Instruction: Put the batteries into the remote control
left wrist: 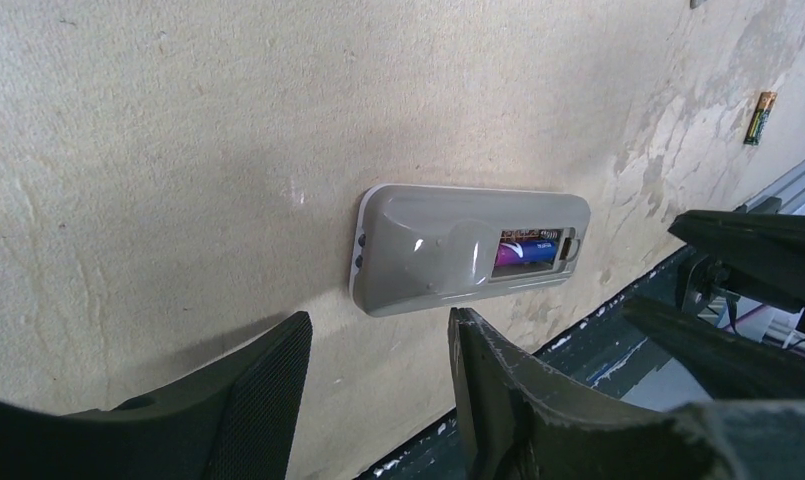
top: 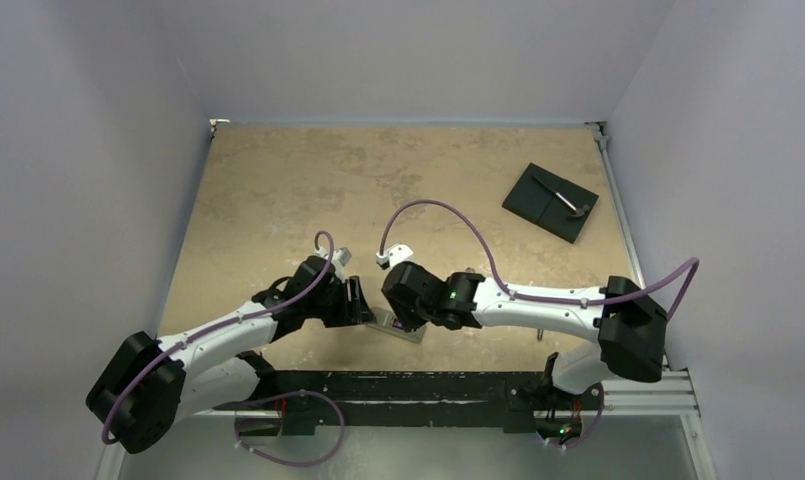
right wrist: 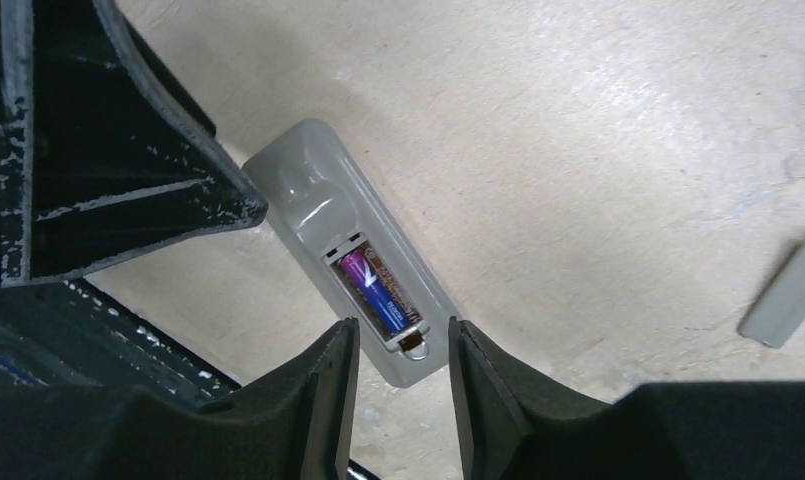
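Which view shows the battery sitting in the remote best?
Right wrist: it looks straight down into the open remote, showing the battery full length. Left wrist sees it obliquely, partly behind the remote's rim. Top external: too small to make out.

The left arm point(top: 218, 335), lower left in the overhead view, and the right arm point(top: 548, 300), lower right, have white shells and bulky black joints. A purple cable point(top: 448, 205) loops along each. The left gripper point(left wrist: 380, 330) has black fingers point(left wrist: 508, 400) with white-scuffed edges.
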Controlling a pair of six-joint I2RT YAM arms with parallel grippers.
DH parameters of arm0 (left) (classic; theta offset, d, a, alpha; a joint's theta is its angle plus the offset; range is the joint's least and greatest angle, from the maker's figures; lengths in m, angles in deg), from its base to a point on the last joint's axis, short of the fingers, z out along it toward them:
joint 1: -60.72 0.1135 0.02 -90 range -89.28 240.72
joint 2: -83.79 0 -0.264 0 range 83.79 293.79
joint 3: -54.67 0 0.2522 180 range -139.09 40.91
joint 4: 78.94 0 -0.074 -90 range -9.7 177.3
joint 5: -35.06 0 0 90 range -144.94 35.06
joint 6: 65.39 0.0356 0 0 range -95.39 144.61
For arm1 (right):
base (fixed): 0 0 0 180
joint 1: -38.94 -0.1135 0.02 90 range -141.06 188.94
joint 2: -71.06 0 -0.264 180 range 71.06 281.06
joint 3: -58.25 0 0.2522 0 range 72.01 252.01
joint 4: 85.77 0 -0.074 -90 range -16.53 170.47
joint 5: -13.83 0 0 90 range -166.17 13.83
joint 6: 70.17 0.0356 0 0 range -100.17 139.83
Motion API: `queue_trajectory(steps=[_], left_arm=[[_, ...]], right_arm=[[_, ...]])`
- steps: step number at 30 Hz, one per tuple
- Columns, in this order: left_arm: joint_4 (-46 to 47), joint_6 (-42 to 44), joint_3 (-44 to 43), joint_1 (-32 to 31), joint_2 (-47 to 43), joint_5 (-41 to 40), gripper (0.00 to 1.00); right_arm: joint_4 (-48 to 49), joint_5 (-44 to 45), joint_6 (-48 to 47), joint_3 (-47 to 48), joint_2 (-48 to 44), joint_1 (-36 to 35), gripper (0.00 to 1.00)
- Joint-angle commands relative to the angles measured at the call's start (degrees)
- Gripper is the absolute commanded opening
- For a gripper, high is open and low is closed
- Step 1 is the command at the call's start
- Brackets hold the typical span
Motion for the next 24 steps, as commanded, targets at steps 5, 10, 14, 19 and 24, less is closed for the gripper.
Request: queue_trajectory(steps=[5,10,14,19,24], left_arm=[[1.45,-3.92,3.05,0.02,-2.33,4.04,0.53],[2.82,-6.11,4.88,-0.16,-3.44,5.93,0.53],[5.15,-7.08,5.75,-0.40,-1.65,7.08,0.53],[8.85,-8.13,6.47,-0.65,1.25,7.54,0.53],[12.52,-8.13,6.17,-0.62,5.25,7.40,0.53]], right_arm=[[1.38,5.67,0.69,-1.48,-1.81,3.49,0.34],[4.47,3.75,-0.78,-3.67,-1.42,6.24,0.15],[7.19,1.00,-1.67,-5.88,-0.48,8.17,0.00],[9.46,-1.16,-2.16,-8.16,-0.15,8.74,0.00],[11.26,-3.86,-3.00,-9.76,0.59,8.87,0.00]])
